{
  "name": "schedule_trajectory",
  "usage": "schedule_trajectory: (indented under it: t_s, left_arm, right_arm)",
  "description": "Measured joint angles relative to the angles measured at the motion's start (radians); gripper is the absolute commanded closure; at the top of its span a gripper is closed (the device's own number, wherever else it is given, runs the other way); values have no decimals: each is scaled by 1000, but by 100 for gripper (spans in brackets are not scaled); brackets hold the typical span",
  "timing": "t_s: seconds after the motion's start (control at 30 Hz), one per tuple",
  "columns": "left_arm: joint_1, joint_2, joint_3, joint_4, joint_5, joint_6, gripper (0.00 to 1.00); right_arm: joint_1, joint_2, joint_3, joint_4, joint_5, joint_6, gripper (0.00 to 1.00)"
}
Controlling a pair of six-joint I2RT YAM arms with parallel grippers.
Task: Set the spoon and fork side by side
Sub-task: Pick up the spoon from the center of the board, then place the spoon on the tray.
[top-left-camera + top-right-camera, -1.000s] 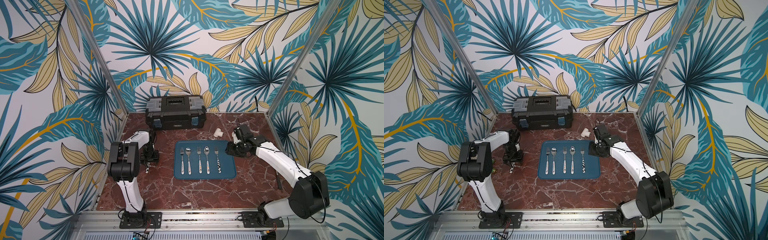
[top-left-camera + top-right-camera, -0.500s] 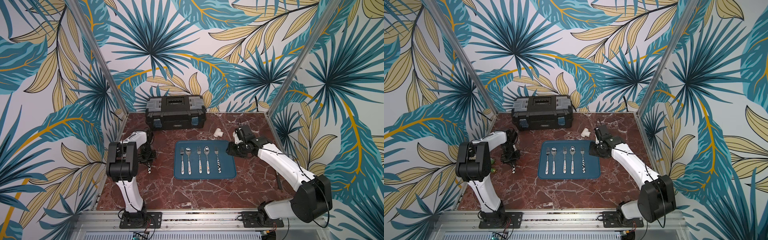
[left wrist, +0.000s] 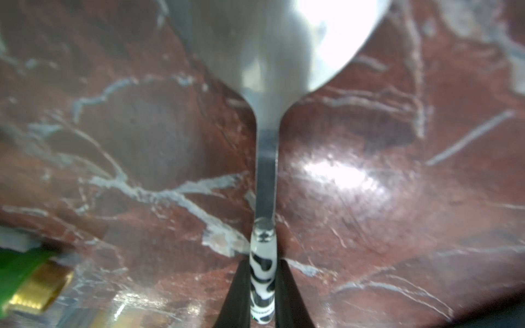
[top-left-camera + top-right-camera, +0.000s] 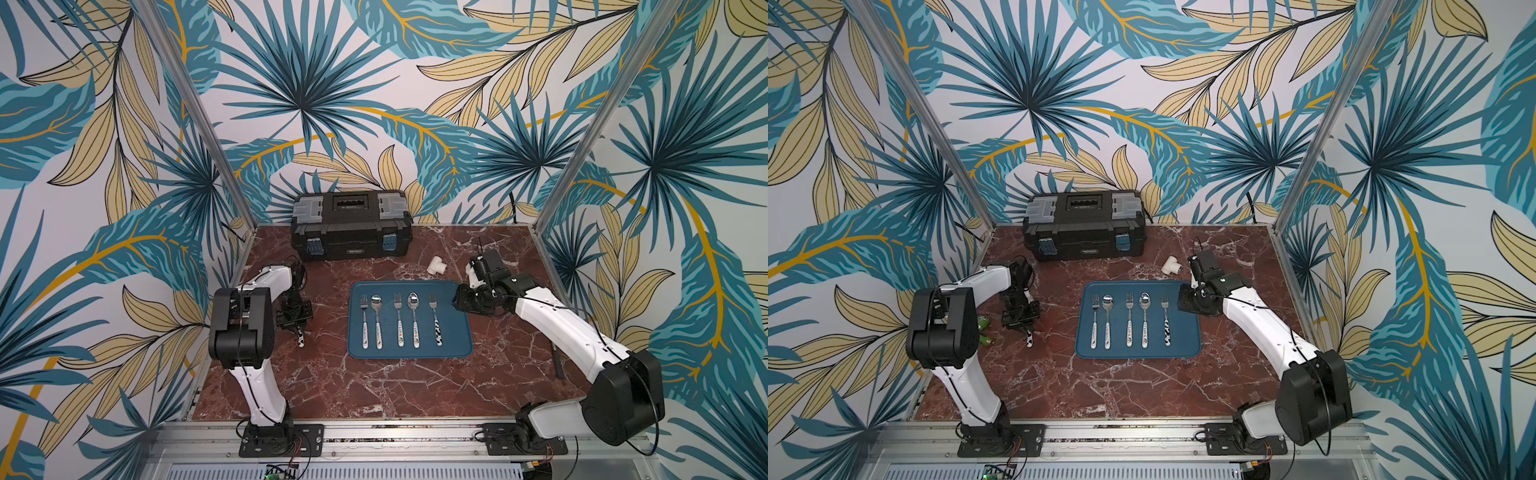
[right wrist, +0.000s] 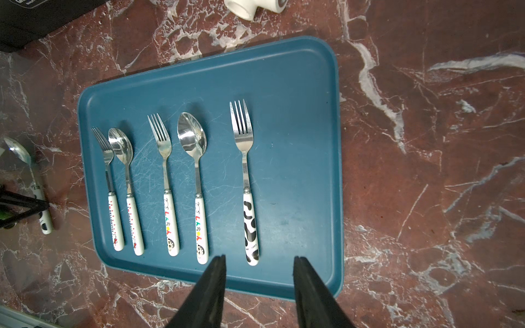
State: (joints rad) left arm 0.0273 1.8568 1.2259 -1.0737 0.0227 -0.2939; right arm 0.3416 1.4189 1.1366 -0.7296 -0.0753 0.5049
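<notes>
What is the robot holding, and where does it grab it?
The left pincer is shut on the cow-spotted spoon, pinching its spotted handle. The right pincer is open and holds nothing.

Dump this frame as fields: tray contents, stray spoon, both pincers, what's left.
tray: dotted fork-spoon pair, cartoon fork-spoon pair, cow fork alone
cow spoon: on table, off tray, left arm's side
left pincer: shut on cow spoon's handle
right pincer: open, empty, by tray's right edge
left to do: cow spoon beside cow fork
</notes>
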Motion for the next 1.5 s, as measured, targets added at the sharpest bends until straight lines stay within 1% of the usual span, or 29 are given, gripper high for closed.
schedule_trajectory:
  t_s: [0.13,0.2,0.27,0.37,0.47,0.57,0.6,0.7,0.8,0.93,1.07,1.3,1.5]
  left_arm:
    - [-58,-98,0,4,-1,-39,100]
    - [-117,-166,2,4,-3,-80,100]
    - [-200,-217,14,0,-11,-134,100]
    - [-379,-228,77,1,-11,-243,100]
    - [-576,-163,195,25,-5,-365,100]
    - [-748,-34,356,77,13,-486,100]
    - [-797,24,425,93,15,-523,100]
    - [-900,187,612,134,35,-615,100]
    - [-948,339,780,142,65,-688,100]
    - [-960,475,926,119,76,-755,100]
    - [-956,534,976,72,84,-800,100]
    - [-951,624,1083,2,111,-803,100]
    - [-956,645,1097,-56,127,-793,100]
  right_arm:
    - [0,-8,-4,0,11,0,55]
    - [0,-21,-8,-1,30,3,55]
    - [-1,-37,-11,-1,58,10,56]
    - [-18,-72,-22,0,113,32,57]
    - [-63,-117,-37,-3,160,56,57]
    - [-115,-159,-39,-10,207,68,57]
    - [-132,-174,-39,-12,220,71,57]
    - [-185,-222,-39,-24,257,75,58]
    - [-214,-269,-39,-35,283,75,57]
    - [-217,-290,-39,-41,288,75,57]
    - [-219,-289,-44,-45,287,75,57]
    - [-226,-289,-48,-45,274,74,58]
    - [-239,-285,-64,-38,254,74,57]
